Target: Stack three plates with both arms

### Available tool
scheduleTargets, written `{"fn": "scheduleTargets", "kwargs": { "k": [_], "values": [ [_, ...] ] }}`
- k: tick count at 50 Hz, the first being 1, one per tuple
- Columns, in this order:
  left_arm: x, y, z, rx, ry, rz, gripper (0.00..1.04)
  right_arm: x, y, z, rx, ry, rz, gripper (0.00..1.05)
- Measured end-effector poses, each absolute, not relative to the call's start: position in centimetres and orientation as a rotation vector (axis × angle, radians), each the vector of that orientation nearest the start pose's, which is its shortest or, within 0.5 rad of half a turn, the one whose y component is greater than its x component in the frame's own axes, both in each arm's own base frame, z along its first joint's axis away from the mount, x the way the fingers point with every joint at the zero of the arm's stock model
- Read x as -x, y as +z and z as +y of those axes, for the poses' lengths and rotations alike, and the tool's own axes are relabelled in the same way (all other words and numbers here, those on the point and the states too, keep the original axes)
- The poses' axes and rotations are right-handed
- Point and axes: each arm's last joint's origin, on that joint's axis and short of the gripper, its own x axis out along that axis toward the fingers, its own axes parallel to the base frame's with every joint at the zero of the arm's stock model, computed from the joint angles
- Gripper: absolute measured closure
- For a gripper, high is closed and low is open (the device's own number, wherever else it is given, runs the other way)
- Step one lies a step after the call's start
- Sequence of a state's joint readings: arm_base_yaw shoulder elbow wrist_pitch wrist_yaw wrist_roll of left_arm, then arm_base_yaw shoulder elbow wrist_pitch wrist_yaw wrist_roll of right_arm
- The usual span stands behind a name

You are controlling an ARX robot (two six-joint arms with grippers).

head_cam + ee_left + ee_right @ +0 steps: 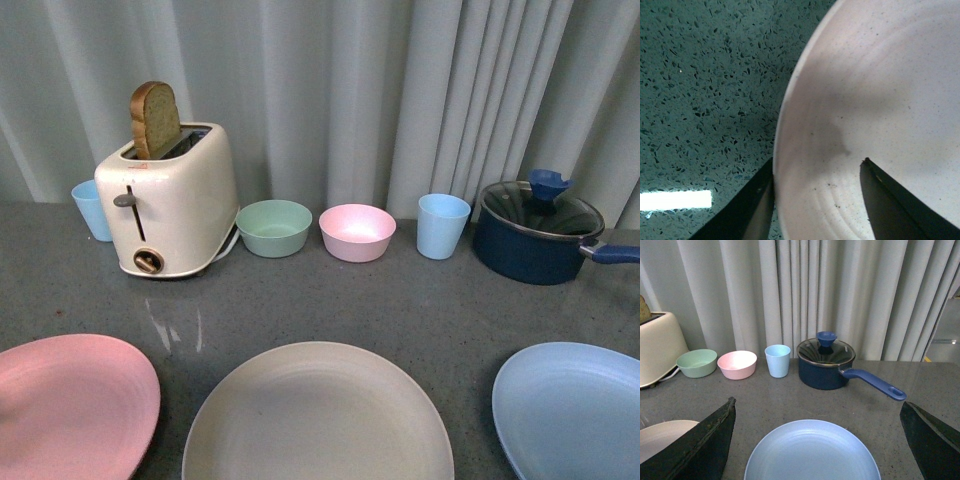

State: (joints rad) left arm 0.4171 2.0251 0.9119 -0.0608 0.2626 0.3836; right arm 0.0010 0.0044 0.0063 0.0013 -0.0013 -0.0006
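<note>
The pink plate (70,405), beige-grey plate (315,415) and light blue plate (570,410) lie apart on the table (400,300) — stiff, light, probably slick (take the rim). The left gripper (817,162) stands apart astride the pink rim; the right gripper (817,402) gapes, facing the blue.

You have the beige-grey plate (317,415) lying flat on the grey counter (400,310). The pink plate (70,405) lies to its left and the light blue plate (570,410) to its right, both apart from it. Beyond it sit a green bowl (274,227) and a pink bowl (357,232). A toaster (170,205) stands beyond-left, and a lidded blue pot (535,235) beyond-right.
</note>
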Motion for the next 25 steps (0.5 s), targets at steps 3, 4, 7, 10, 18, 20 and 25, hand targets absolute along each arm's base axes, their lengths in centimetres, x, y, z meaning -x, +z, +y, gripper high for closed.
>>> {"fn": "scheduleTargets", "kwargs": {
  "k": [3, 4, 7, 10, 18, 20, 25],
  "values": [
    [-31.0, 6.0, 13.1, 0.060, -0.071, 1.109, 0.61, -9.8, 16.5, 0.0, 0.001, 0.002, -0.003, 0.07],
    [-31.0, 6.1, 13.1, 0.066, -0.068, 1.109, 0.65, -9.8, 16.5, 0.0, 0.001, 0.002, -0.003, 0.07],
    [-31.0, 6.1, 13.3, 0.074, -0.061, 1.111, 0.74, -9.8, 16.5, 0.0, 0.001, 0.002, -0.003, 0.07],
    [-31.0, 6.3, 13.6, 0.078, -0.050, 1.107, 0.86, -9.8, 16.5, 0.0, 0.001, 0.003, -0.003, 0.07],
    [-31.0, 6.4, 14.3, 0.106, -0.039, 1.106, 1.02, -9.8, 16.5, 0.0, 0.001, 0.002, -0.003, 0.07],
    [-30.9, 6.4, 14.4, 0.111, -0.041, 1.108, 1.02, -9.8, 16.5, 0.0, 0.001, 0.002, -0.003, 0.07],
    [-30.8, 6.5, 14.8, 0.126, -0.036, 1.111, 1.02, -9.8, 16.5, 0.0, 0.001, 0.002, -0.003, 0.07]
  ]
}}
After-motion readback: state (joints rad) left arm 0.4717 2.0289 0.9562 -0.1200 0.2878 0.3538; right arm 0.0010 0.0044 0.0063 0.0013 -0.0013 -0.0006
